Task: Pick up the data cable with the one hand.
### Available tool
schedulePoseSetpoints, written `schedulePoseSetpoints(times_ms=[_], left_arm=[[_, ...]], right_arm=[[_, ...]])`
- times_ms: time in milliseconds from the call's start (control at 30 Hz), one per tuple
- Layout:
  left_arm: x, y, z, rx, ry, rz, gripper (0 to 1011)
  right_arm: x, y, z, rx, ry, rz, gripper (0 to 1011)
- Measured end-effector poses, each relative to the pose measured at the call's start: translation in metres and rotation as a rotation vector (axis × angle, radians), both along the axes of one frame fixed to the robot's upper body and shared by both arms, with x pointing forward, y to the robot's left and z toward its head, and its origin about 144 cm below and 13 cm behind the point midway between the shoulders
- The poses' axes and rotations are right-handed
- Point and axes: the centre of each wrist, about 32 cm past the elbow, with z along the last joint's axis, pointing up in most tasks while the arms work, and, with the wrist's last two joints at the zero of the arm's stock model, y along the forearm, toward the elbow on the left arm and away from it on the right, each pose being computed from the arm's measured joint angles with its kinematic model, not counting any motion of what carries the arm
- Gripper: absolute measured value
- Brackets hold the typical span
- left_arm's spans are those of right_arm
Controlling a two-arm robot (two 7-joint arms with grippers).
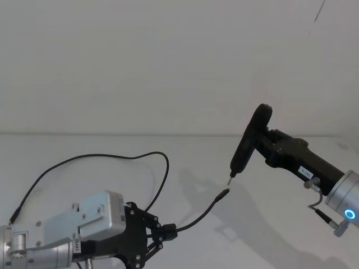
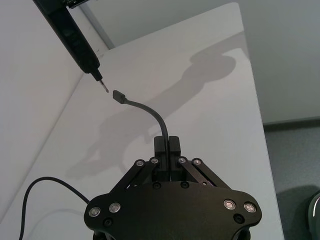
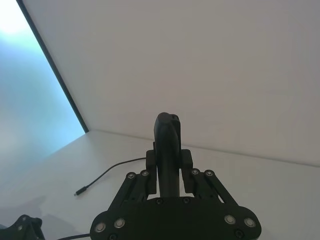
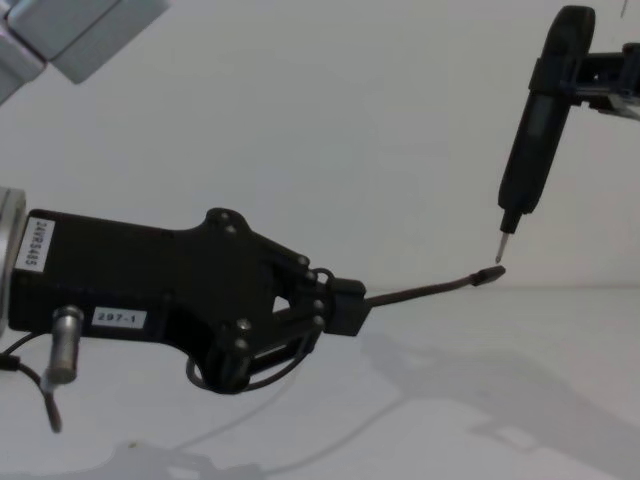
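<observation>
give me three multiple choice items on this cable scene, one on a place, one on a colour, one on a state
1. Where is the plug end of the data cable?
A. flat on the table
B. raised in the air, just below the tip of the slim black tool
C. inside the right gripper

2. What colour is the table?
A. white
B. red
C. green

3. How does the left gripper stand?
A. wide open with nothing in it
B. shut on the slim tool
C. shut on the data cable

Key: 1 B, the chest view shows the plug lifted beside the tool's metal tip. 2 A, the surface is plain white in the head view. 3 C, the left wrist view shows both fingers pressed on the cable, while the right gripper clamps the tool.
</observation>
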Motion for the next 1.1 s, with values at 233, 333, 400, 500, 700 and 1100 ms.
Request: schedulePoseSetpoints(times_ms=[233, 333, 400, 500, 700, 1100], left_arm=[[0.0, 0.0, 0.0, 0.0, 0.0, 0.0, 40], [0.0, 0.0, 0.0, 0.0, 0.0, 0.0, 40], [0.0, 0.0, 0.0, 0.0, 0.0, 0.0, 40], [0.0, 0.0, 0.0, 0.0, 0.0, 0.0, 40], [0.0, 0.0, 0.0, 0.0, 0.0, 0.0, 40], [0.0, 0.0, 0.0, 0.0, 0.0, 0.0, 40]], right_arm=[[0.0009, -0.0004, -0.0011, 0.002, 0.008, -0.011, 283], [0.0008, -0.0008, -0.0013, 0.004, 0.011, -0.013, 283], [0.0007, -0.001, -0.0015, 0.004, 0.014, -0.015, 283], [0.0003, -0.0015, -0.0019, 0.005, 0.018, -0.016, 283], [-0.0008, -0.0019, -0.0016, 0.007, 0.023, -0.017, 283], [-0.0026, -0.0023, -0.0007, 0.012, 0.026, -0.014, 283]])
